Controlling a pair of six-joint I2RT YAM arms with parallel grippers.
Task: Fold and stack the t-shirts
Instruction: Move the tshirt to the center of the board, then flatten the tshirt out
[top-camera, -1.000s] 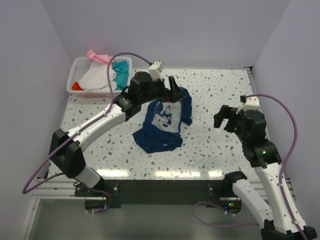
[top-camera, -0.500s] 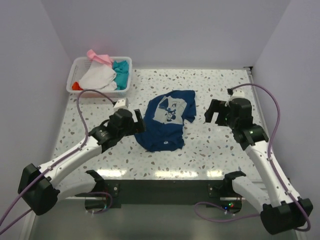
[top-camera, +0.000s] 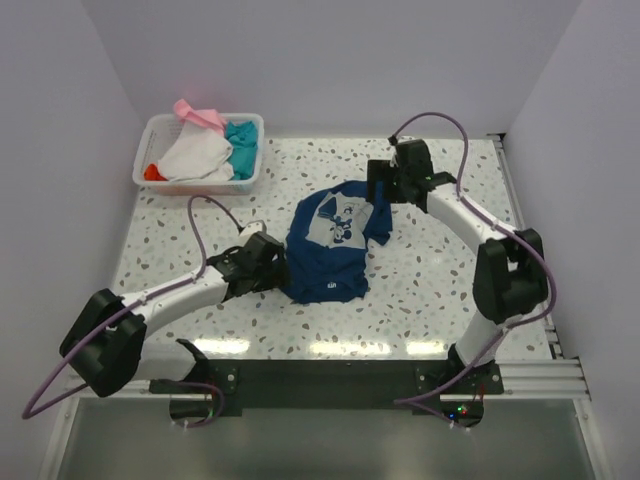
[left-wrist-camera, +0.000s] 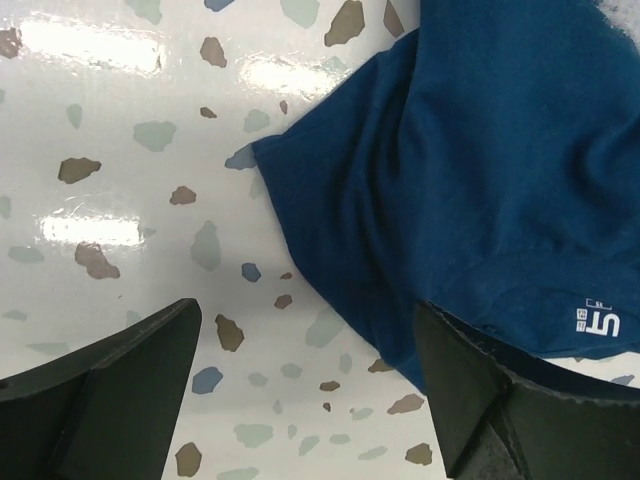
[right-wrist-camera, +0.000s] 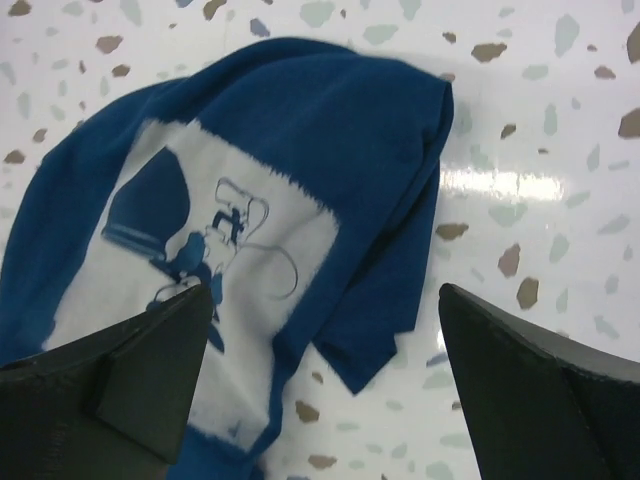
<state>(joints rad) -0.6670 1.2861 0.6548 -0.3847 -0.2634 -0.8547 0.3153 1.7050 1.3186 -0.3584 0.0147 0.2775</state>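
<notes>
Hovering released at opposite edges of the rumpled navy t-shirt (top-camera: 328, 268), the left end effector (left-wrist-camera: 305, 318) and right end effector (right-wrist-camera: 325, 300) are probably preparing to flatten it.

Left arm (top-camera: 170, 295) lies low, stretched forward and inward from its base. The left gripper (top-camera: 274, 264) points down, jaws spread wide with nothing pinched between them. Right arm (top-camera: 470, 215) reaches far out, elbow high, curling in toward the left. Its right gripper (top-camera: 378, 190) faces down too, jaws wide apart and empty.
</notes>
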